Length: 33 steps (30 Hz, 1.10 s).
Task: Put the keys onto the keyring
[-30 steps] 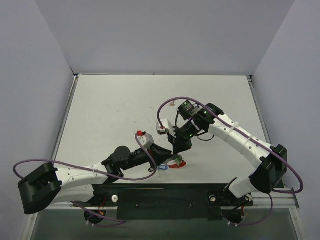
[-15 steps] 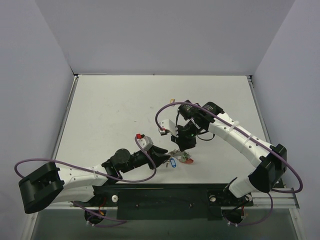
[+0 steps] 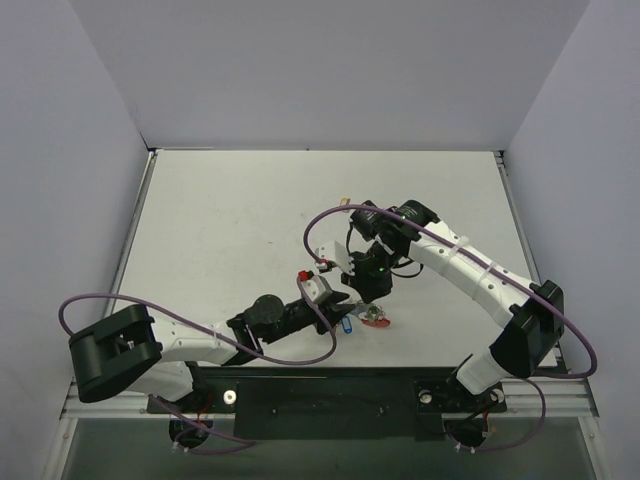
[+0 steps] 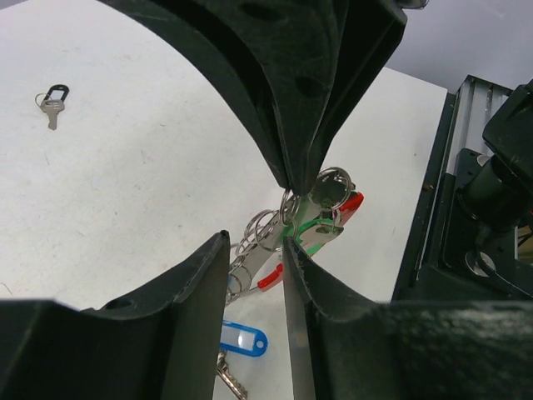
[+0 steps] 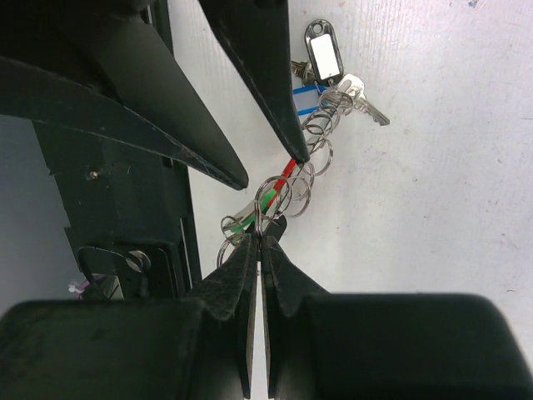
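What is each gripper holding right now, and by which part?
The right gripper is shut on the key bunch, pinching one of its rings at the green-tag end. The left gripper stands open around the bunch's middle, gripping nothing.

Bolted to the black base plate (image 3: 330,396), the left arm (image 3: 190,346) and right arm (image 3: 470,272) share white link shells, black joint housings, a purple cable (image 3: 110,296) looping away from that plate along each, and matte black fingers (image 4: 183,325) tapering to narrow tips.
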Available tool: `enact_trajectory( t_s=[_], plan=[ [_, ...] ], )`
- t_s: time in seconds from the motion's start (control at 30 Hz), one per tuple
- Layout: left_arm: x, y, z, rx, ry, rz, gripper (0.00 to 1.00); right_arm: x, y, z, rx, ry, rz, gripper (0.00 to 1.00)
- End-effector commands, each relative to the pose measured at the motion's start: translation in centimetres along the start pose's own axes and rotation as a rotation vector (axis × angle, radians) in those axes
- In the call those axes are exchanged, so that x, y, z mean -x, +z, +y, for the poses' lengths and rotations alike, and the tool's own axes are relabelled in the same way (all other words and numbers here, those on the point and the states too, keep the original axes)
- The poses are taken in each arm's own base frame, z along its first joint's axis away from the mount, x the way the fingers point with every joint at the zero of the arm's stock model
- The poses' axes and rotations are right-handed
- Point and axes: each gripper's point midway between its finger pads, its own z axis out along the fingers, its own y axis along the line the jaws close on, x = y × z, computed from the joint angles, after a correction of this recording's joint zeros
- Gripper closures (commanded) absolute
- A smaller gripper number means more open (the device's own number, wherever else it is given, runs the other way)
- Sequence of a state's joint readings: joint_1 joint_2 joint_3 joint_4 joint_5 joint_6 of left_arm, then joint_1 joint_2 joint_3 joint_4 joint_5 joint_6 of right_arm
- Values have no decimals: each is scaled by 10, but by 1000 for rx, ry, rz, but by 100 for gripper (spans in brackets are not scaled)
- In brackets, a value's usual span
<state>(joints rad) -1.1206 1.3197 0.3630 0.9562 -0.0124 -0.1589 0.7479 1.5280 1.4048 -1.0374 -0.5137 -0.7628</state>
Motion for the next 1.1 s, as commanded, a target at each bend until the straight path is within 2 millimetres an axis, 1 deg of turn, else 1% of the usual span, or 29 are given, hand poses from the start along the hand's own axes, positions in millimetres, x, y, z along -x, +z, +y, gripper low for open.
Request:
enact_trajectory(
  t_s=[0.0,0.1,0.23,0.27,0.37,0.47,0.53,0.57,0.6,0.63,0.67,0.83,0.87,0.93,0.97,1.0,1.03,1.07],
  plan=[
    [41,16,-6,2,27,-140,60,0,-10,8,18,-5,9,100],
    [37,20,-7,5,24,-131,63,1,-10,10,29,-5,3,100],
    [39,24,-12,-21,11,-142,65,3,-10,10,31,-3,-4,100],
    [39,24,-14,-29,8,-140,67,2,-9,10,36,-1,-3,100],
    [35,27,-18,-54,4,-129,70,3,-10,10,41,5,-11,100],
    [33,28,-19,-56,0,-125,73,4,-10,10,44,7,-17,100],
    [33,29,-19,-60,-3,-126,79,4,-10,10,45,10,-20,100],
    [34,29,-20,-61,-5,-129,84,4,-10,10,47,10,-20,100],
    [34,30,-24,-85,-3,-127,86,4,-9,10,50,13,-19,100],
    [34,30,-25,-88,-6,-126,96,4,-9,10,52,14,-19,100],
    [34,30,-27,-99,-5,-127,100,4,-9,10,50,13,-21,100],
    [37,27,-29,-108,-19,-139,100,3,-11,10,46,19,-26,100],
    [41,25,-26,-96,-24,-154,100,4,-11,9,46,25,-35,100],
    [42,19,-19,-53,-51,-169,100,8,-16,10,57,44,-77,100],
    [46,16,-17,-38,-70,-182,100,9,-22,9,53,60,-106,99],
    [49,12,-12,-7,-81,-194,100,14,-25,11,68,71,-143,87],
    [50,11,-10,7,-100,-197,100,14,-32,10,63,85,-178,82],
    [54,7,-6,31,-109,-206,100,18,-35,12,74,90,-212,73]
  ],
)
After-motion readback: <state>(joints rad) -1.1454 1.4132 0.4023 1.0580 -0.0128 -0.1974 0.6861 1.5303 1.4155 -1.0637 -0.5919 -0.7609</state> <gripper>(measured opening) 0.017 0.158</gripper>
